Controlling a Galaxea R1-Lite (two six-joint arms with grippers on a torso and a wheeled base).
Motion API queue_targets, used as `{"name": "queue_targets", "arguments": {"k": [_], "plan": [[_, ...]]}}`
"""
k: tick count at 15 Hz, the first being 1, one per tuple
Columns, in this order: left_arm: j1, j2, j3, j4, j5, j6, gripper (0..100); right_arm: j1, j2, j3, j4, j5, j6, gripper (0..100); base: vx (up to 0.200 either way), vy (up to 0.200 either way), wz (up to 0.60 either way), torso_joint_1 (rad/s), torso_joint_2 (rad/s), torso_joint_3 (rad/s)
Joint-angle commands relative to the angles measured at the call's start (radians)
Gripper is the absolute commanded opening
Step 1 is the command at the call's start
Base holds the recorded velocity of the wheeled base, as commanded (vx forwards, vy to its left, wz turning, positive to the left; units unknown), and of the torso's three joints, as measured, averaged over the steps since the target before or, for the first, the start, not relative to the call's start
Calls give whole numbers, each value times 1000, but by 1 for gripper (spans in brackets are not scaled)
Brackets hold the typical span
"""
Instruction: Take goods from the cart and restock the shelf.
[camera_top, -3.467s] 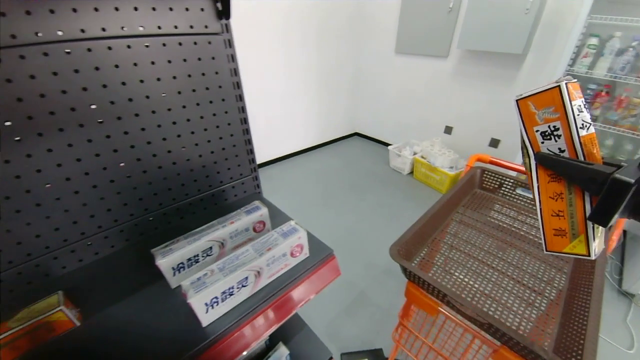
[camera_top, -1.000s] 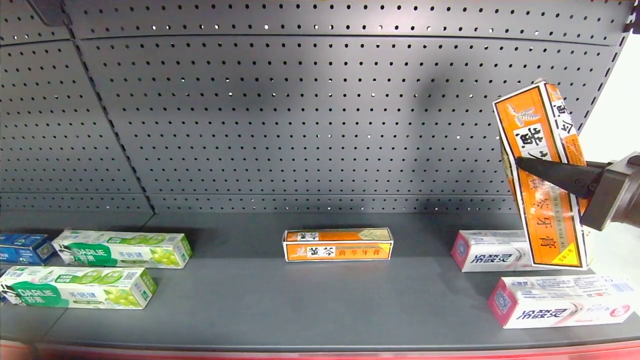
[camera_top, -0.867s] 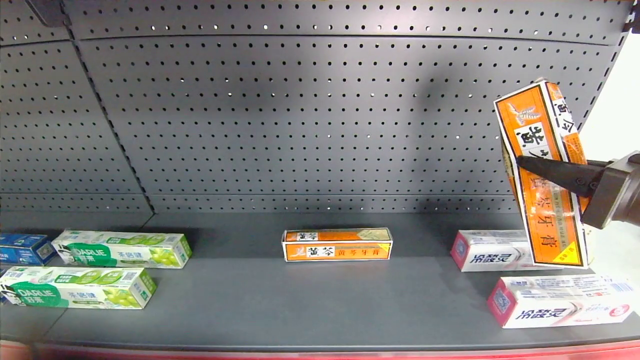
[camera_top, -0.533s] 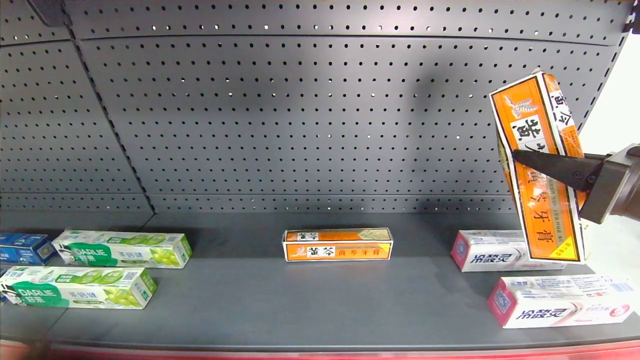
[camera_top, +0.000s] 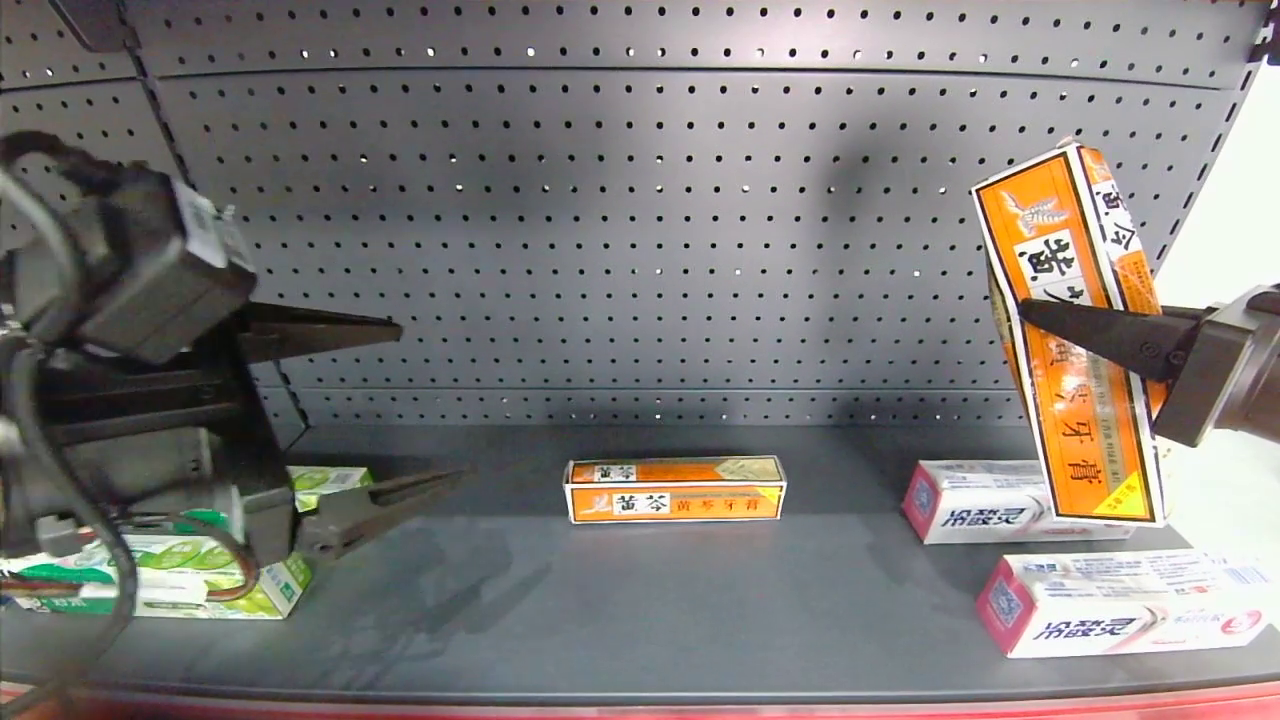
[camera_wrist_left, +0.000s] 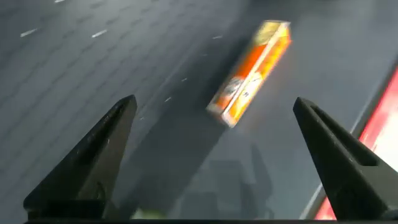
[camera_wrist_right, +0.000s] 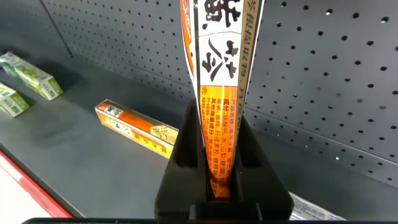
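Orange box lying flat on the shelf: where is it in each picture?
Head view: orange box, middle of the shelf.
Left wrist view: orange box, beyond the open left pincer.
Right wrist view: orange box, on the shelf beside the held box.
Shared landmark: the shelf's red front edge.

Holds the left arm in from the left side, wrist about level, cables looping over it. Points the left gripper (camera_top: 430, 400) toward the right, fingers spread wide apart, one above the other. Extends the right arm in from the right edge. Clamps the right gripper (camera_wrist_right: 215, 134) on the middle of an orange toothpaste box (camera_top: 1090, 430), seemingly by both broad faces, box near upright.
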Motion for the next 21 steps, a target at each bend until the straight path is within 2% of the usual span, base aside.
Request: {"name": "queue_targets", "arguments": {"k": [1,2,5,7,9,11,13,14,16,20,21], "plan": [[5,182,-83,7,-78,27,100,6,2,1,-2,1,0,0,0,0,0,0,0,0],[22,216,-134,40,-102,30,100,12,2,2,0,1,0,0,0,0,0,0,0,0],[25,302,-281,145,-202,43,100,18,6,1,0,2,0,0,0,0,0,0,0,0],[28,350,-338,215,-242,93,100,18,6,4,0,4,0,0,0,0,0,0,0,0],[25,408,-413,344,-248,182,100,18,6,7,0,4,0,0,0,0,0,0,0,0],[16,469,-459,356,-249,231,100,15,6,7,1,4,0,0,0,0,0,0,0,0],[10,486,-476,370,-249,234,100,15,6,7,1,4,0,0,0,0,0,0,0,0],[-12,500,-494,421,-277,236,100,17,9,18,0,5,0,0,0,0,0,0,0,0],[-24,512,-494,432,-280,236,100,15,12,24,0,21,0,0,0,0,0,0,0,0],[-52,532,-489,433,-229,227,100,11,15,33,-2,19,0,0,0,0,0,0,0,0],[-70,532,-486,438,-229,216,100,11,15,36,-2,19,0,0,0,0,0,0,0,0]]}}
